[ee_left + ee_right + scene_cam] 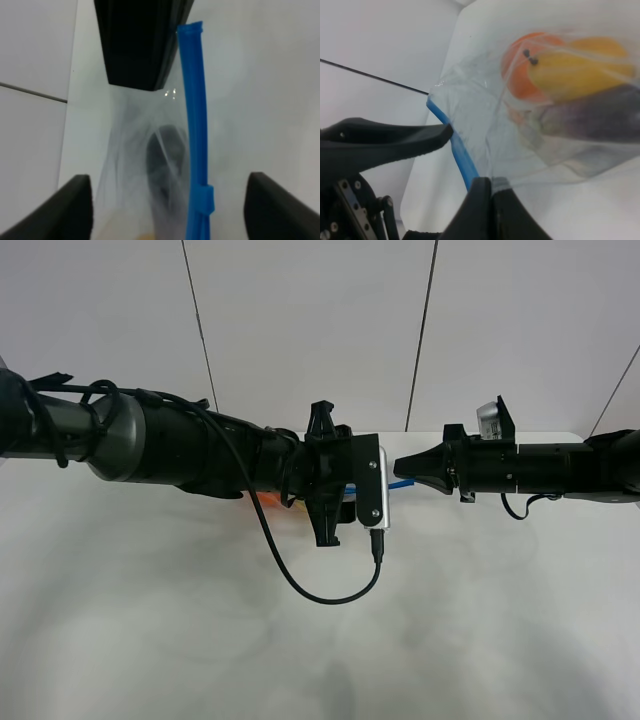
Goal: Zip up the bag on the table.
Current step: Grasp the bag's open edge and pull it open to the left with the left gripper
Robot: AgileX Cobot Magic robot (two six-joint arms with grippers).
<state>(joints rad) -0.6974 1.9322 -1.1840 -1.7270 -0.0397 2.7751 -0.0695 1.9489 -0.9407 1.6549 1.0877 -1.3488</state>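
The bag point(555, 100) is clear crinkly plastic lying on the white table point(300, 640), with orange, yellow and dark purple fruit showing through it. Its blue zipper strip point(196, 125) runs along one edge, and the slider point(202, 197) sits between the fingers of my left gripper point(169, 187), which is open around the strip. My right gripper point(490, 182) is shut on the bag's edge beside the strip's end, and it shows as a black block point(140, 45) in the left wrist view. From above, the left gripper point(335, 480) and right gripper point(405, 465) meet mid-table and hide most of the bag.
A black cable point(300, 580) loops from the left wrist camera down over the table. Grey wall panels stand behind the table's far edge point(560, 435).
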